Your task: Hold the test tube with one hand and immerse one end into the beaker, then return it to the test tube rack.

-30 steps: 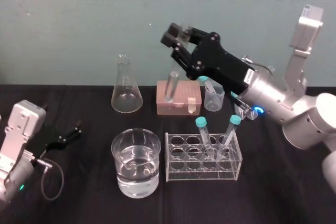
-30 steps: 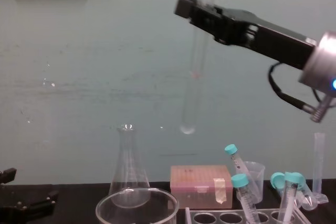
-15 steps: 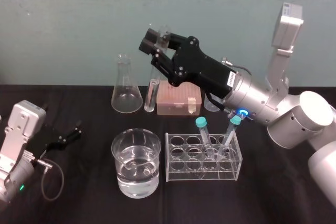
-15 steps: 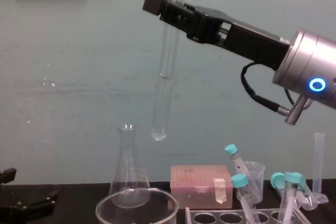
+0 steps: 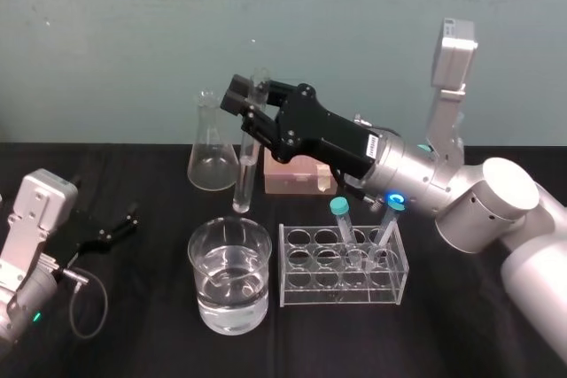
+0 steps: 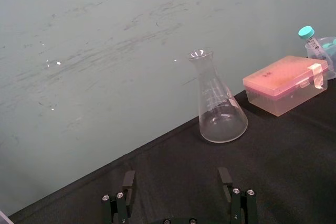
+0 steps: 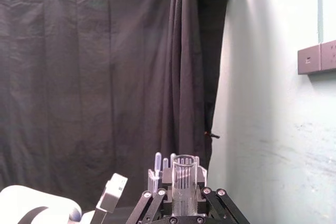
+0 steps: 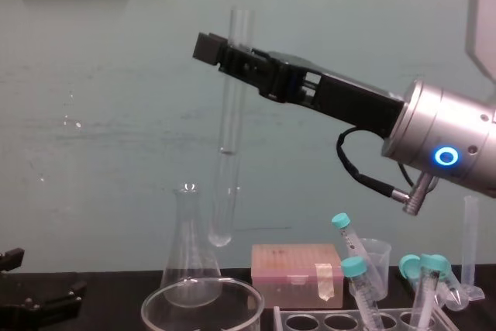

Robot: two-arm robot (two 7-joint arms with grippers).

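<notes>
Test tube (image 5: 244, 165): held in air, near upright, open end up; rounded end clear of beaker (image 5: 205, 303), approx. over its 12 o'clock rim.
R gripper (image 5: 251, 104): clamped on tube's upper part.
L gripper (image 5: 124, 221): parked at beaker's 9 o'clock, fingers apart.
Rack (image 5: 341, 300): beaker's 3 o'clock.

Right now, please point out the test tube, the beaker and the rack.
test tube (image 5: 244, 176), head view, lower shaft.
beaker (image 5: 229, 305), head view, front wall.
rack (image 5: 306, 292), head view, front wall.

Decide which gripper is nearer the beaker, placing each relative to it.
Right. The right gripper, shut on the test tube, hangs above and behind the beaker; the left gripper lies open off to its left.
</notes>
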